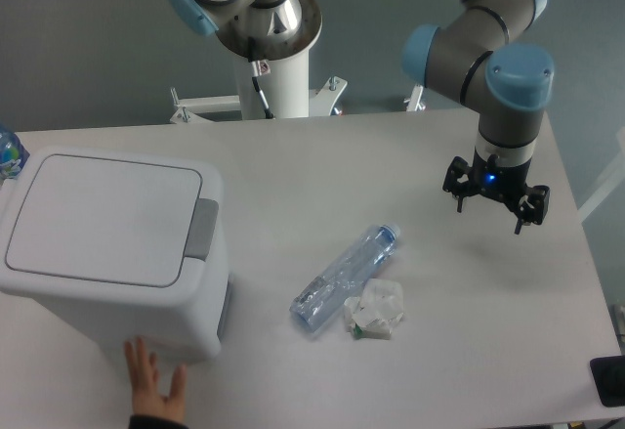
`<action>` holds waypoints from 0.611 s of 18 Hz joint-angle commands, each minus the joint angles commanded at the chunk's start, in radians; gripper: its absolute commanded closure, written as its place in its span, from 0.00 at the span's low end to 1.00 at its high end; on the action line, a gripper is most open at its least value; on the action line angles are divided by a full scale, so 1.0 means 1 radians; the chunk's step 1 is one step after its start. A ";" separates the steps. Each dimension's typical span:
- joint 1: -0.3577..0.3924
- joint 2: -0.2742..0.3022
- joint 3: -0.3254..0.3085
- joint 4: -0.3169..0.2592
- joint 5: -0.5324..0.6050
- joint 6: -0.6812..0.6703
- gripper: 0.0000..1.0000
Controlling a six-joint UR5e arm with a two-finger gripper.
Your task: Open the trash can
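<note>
The trash can [98,243] is a big boxy white bin standing at the left of the table, with its flat lid [103,216] down and a grey push-button latch [203,229] on its right side. My gripper [491,210] hangs above the table's right part, far from the can, its two black fingers spread apart and nothing between them.
A crushed clear plastic bottle [344,276] and a crumpled white paper wad [376,309] lie mid-table. A person's hand [154,391] rests against the can's front lower edge. A blue-capped object [8,152] sits at the far left edge. A dark item [609,380] lies at the right edge.
</note>
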 joint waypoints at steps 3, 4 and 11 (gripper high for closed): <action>0.000 0.000 0.000 0.000 0.000 0.000 0.00; 0.000 0.002 0.000 0.000 0.000 0.000 0.00; -0.011 0.001 0.003 0.023 -0.086 -0.091 0.00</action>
